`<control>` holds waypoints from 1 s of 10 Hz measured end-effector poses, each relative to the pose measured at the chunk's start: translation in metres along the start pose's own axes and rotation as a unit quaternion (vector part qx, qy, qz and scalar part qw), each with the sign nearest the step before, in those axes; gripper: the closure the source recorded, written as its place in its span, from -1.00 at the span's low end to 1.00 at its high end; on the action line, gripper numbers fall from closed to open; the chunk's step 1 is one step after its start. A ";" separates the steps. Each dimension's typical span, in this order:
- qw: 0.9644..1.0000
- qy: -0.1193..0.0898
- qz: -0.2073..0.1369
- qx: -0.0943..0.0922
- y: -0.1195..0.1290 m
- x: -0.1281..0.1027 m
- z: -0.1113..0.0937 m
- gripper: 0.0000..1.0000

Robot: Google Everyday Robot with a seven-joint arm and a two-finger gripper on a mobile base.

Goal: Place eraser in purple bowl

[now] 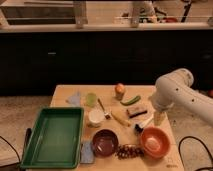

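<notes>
The eraser (pixel 136 112) is a small block with a tan top and a dark base. It lies on the wooden table (pixel 65 91), right of centre. The purple bowl (pixel 105 142) stands near the front edge, in front and to the left of the eraser, and shows a glossy reddish-brown inside. My white arm (pixel 172 90) reaches in from the right. My gripper (pixel 159 118) points down at the table's right side, just right of the eraser and behind the orange bowl (pixel 154 141).
A green tray (pixel 52 135) fills the left. A white-handled brush (pixel 145 122), a yellow item (pixel 120 118), a white cup (pixel 96 117), a green cup (pixel 90 99), grapes (pixel 129 150) and a blue-grey pad (pixel 86 151) crowd the middle. A dark counter stands behind.
</notes>
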 end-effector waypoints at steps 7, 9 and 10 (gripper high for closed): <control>0.999 -0.005 -0.037 -0.001 -0.020 -0.007 0.022 -0.60; 0.999 -0.005 -0.047 0.000 -0.028 -0.009 0.028 -0.60; 0.999 -0.006 -0.053 0.000 -0.031 -0.011 0.031 -0.60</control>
